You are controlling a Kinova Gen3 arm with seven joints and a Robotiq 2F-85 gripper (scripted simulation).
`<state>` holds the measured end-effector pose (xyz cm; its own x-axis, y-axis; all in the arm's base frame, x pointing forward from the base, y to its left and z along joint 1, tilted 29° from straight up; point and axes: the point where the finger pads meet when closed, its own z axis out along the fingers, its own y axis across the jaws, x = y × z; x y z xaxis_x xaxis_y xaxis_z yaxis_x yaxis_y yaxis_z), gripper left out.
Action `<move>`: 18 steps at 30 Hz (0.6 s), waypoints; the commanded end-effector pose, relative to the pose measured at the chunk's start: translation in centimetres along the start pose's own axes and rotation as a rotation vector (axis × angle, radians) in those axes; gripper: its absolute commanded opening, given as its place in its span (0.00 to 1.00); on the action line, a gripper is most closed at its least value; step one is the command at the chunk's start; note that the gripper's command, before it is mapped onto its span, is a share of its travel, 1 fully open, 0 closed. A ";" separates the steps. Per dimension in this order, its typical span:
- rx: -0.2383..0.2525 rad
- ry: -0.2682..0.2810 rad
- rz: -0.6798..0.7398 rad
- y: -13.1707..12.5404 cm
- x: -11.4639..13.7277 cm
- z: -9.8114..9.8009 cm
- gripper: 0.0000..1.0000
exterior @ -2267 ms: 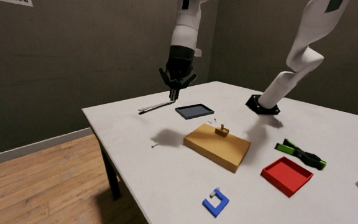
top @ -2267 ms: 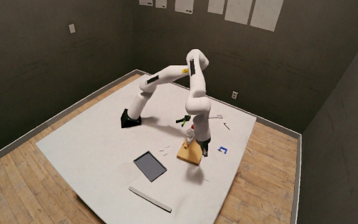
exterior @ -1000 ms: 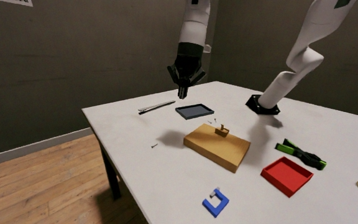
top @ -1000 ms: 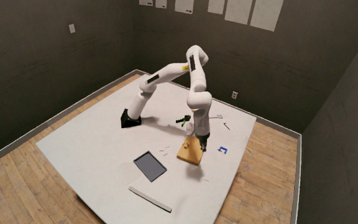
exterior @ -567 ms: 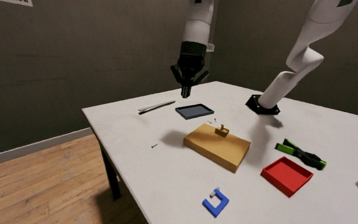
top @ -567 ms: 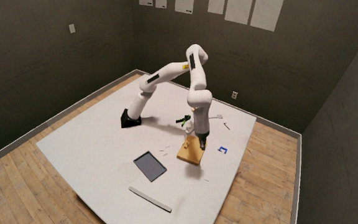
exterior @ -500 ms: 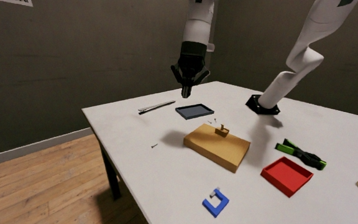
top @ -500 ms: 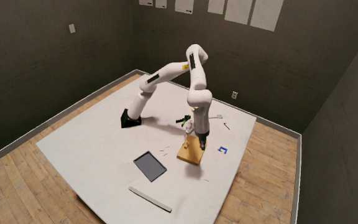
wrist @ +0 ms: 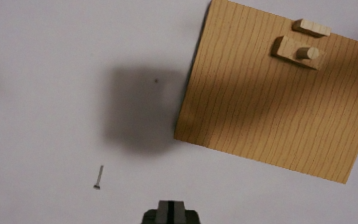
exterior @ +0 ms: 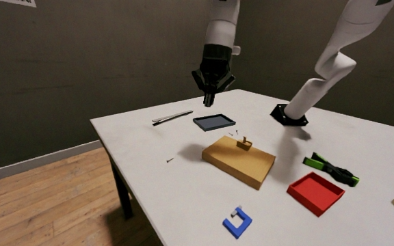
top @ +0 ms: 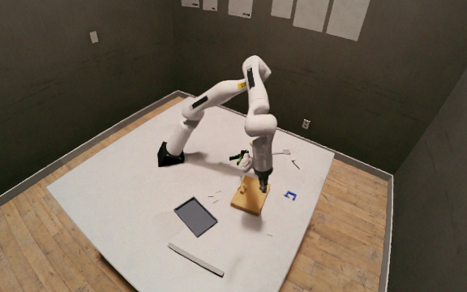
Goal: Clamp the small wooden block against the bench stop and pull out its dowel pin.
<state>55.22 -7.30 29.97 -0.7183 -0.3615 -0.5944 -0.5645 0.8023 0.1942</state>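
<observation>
Hanging high above the white counter (exterior: 156, 191), the claw (exterior: 209, 99) was clenched on nothing, its fingers pressed together and pointing straight down. The forearm stood nearly vertical, with the elbow folded high and the base (exterior: 275, 115) set far back on the counter, a pose that looked like travel rather than reaching.

Below and off to one side of the claw lay the bench board (wrist: 275, 105), flat on the counter. At its far edge sat the bench stop (wrist: 311, 27), with the small wooden block (wrist: 285, 48) just beside it and the dowel pin (wrist: 306, 52) upright in the block's hole. A narrow gap showed between stop and block; whether anything loose sat in it could not be told. The stop was probably fixed there to give the block something to bear against while the pin is pulled.

The spring clamp (exterior: 332, 169), green and black, lay well apart from the claw, beyond the board and next to a red tray (exterior: 314, 193), so clamping was not yet done. A small nail (wrist: 99, 177) lay on the counter almost under the claw.
</observation>
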 end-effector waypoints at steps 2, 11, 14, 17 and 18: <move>-0.005 0.005 0.009 0.6 0.2 -0.3 0.10; -0.007 0.018 0.026 1.4 0.6 -0.6 0.10; -0.006 0.017 0.025 1.3 0.6 -0.7 0.10; -0.006 0.017 0.024 1.3 0.5 -0.7 0.10; -0.006 0.017 0.024 1.3 0.5 -0.7 0.10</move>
<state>54.20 -6.89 30.31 -0.7346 -0.3530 -0.5795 -0.5513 0.8083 0.2066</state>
